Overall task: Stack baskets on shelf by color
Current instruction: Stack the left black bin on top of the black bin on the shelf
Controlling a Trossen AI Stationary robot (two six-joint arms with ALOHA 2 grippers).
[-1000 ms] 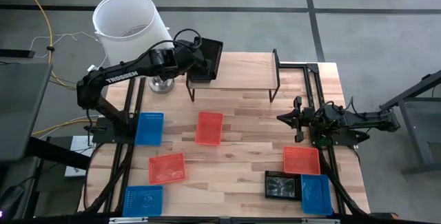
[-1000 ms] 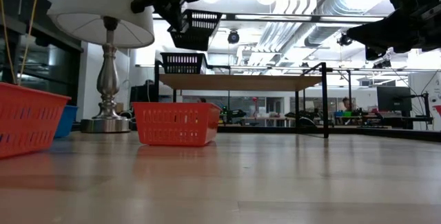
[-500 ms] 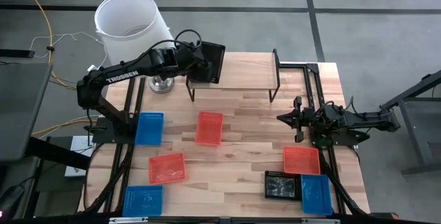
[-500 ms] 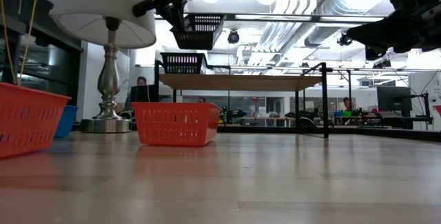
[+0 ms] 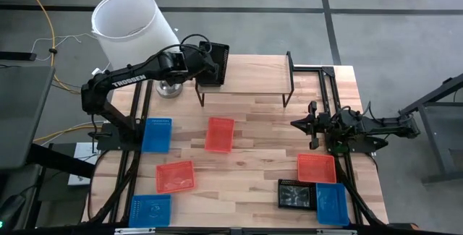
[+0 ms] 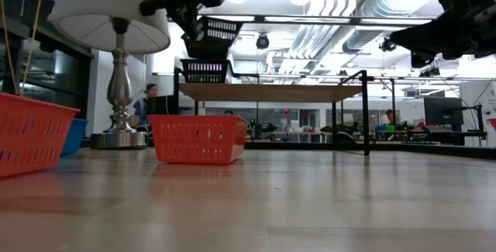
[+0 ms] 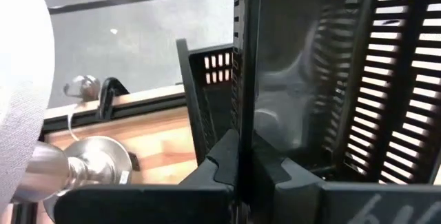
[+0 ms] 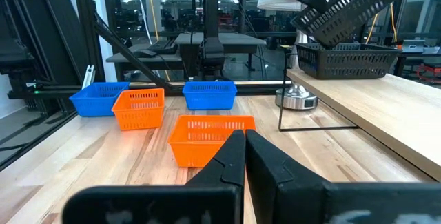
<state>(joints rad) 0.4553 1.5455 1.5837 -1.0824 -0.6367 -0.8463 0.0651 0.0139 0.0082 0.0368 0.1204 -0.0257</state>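
Note:
My left gripper [image 5: 203, 59] is shut on a black mesh basket [image 5: 215, 62] above the left end of the wooden shelf [image 5: 253, 78]; in the low view this basket [image 6: 211, 39] hangs tilted just over a second black basket [image 6: 205, 71] that stands on its base on the shelf top. Red baskets [image 5: 220, 134] [image 5: 175, 176] [image 5: 316, 168], blue baskets [image 5: 156, 134] [image 5: 150, 210] [image 5: 331, 202] and another black basket [image 5: 295, 194] rest on the table. My right gripper [image 5: 312, 125] waits shut at the table's right, touching nothing. My left gripper holds the black basket by one side wall [image 7: 238, 93], pinched with one finger [image 7: 282, 169] inside the basket and the other finger [image 7: 217, 165] outside. The fingers come from the table's left. The basket is lifted clear and tilted, above the black basket on the shelf.
A lamp with a white shade [image 5: 130, 22] and metal base [image 5: 170, 88] stands at the table's far left corner, close beside my left arm. The shelf's black metal legs [image 5: 289, 83] stand on the far half of the table. Bare tabletop [image 5: 264, 144] lies in the middle.
My left gripper has carried the black basket a little toward the table's left and down, closer to the black basket on the shelf, and the basket has turned in the hold. The lamp's shade has shifted toward the left.

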